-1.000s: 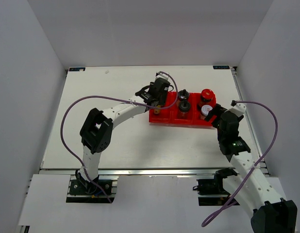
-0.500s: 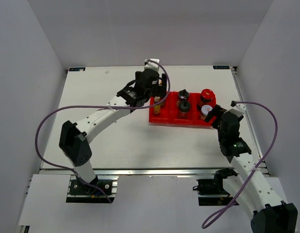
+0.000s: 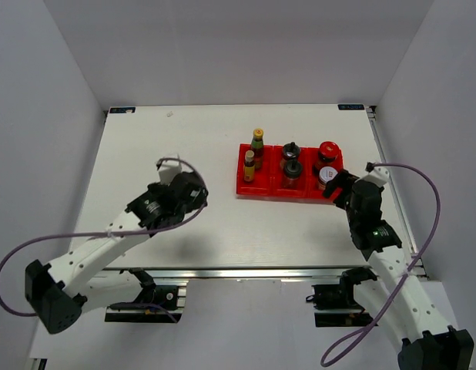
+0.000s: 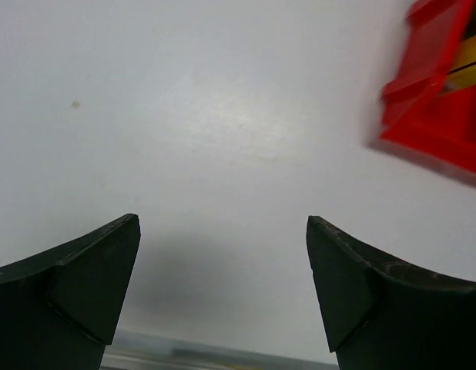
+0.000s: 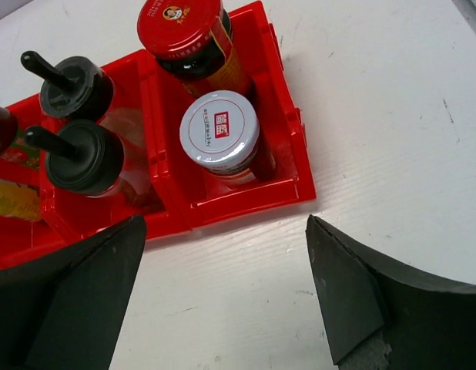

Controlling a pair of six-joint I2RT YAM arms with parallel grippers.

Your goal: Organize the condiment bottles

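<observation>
The red tray holds all the condiment bottles I can see. Two slim yellow-capped bottles stand in its left compartment. Two black-capped shakers fill the middle one. On the right are the red-lidded jar and the silver-lidded jar. My left gripper hangs open and empty over bare table, well left of the tray. Just in front of the tray's right end, my right gripper is open and empty, near the silver-lidded jar and red-lidded jar.
The white table is boxed in by white walls at the back and both sides. A metal rail runs along its near edge. Purple cables loop off both arms.
My left gripper has opened, leaving a yellow-capped bottle standing in the tray's left compartment. The left arm has swung back toward the near left. The right arm has hardly moved.
</observation>
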